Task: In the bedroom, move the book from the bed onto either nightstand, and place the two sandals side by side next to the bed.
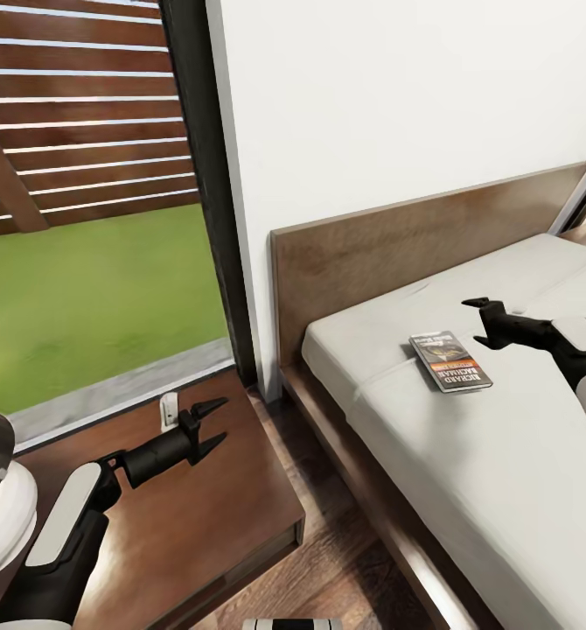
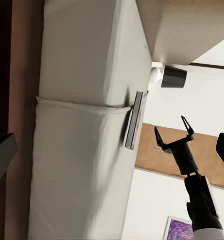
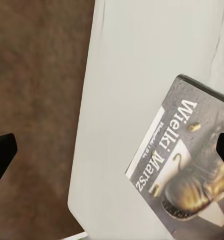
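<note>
Head view | book (image 1: 450,360) flat on bed (image 1: 468,455) | right claw (image 1: 484,320) spread, empty, beside it | left claw (image 1: 207,425) spread, empty, over nightstand (image 1: 232,516)

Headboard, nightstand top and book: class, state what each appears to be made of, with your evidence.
Headboard: matte brown wood, going by faint grain.
Nightstand top: darker wood, apparently glossier, with a slight sheen.
Book: probably paper with a printed cover; title lettering and a boot picture show.
</note>
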{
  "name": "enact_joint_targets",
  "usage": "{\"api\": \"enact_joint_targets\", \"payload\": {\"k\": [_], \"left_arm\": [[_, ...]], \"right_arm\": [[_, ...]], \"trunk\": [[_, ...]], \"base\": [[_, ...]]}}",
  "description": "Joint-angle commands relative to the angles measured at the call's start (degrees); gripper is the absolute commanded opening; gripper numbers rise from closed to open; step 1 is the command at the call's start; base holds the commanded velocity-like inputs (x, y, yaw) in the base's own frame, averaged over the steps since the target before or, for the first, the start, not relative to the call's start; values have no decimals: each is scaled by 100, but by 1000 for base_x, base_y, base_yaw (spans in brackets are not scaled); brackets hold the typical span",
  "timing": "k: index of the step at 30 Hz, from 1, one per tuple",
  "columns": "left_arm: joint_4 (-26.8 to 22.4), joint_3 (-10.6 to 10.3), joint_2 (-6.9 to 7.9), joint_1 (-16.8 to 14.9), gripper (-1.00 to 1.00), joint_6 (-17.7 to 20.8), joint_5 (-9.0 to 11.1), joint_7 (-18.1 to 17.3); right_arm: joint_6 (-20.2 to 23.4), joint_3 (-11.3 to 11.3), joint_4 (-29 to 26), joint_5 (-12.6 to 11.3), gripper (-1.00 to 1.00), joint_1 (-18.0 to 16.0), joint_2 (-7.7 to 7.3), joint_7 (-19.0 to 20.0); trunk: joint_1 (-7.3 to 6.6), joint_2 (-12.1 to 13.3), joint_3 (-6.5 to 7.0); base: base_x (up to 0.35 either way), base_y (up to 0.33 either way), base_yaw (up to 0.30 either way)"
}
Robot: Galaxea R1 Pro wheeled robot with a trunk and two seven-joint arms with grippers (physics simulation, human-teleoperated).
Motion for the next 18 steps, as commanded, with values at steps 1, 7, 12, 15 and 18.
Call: {"api": "enact_joint_targets", "payload": {"k": [1, 7, 12, 15, 18], "left_arm": [[-4, 6, 0, 1, 100, 27, 61, 57], [-5, 6, 3, 13, 100, 55, 58, 59], [-5, 6, 7, 26, 100, 63, 54, 59], [-5, 6, 10, 30, 100, 64, 53, 59], [-2, 6, 12, 33, 100, 65, 53, 58]], "right_arm": [[5, -31, 20, 0, 100, -3, 1, -13], [-260, -18, 124, 48, 100, -3, 2, -8], [-493, 1, 266, 73, 100, -7, 2, -6], [-543, 8, 304, 77, 100, -8, 2, -6], [-577, 22, 328, 80, 100, -7, 2, -8]], "trunk": [[-1, -2, -4], [-1, -2, -4], [-1, -2, -4], [-1, -2, -4], [-1, -2, -4]], "base": [[0, 0, 0], [0, 0, 0], [0, 0, 0], [0, 0, 0], [0, 0, 0]]}}
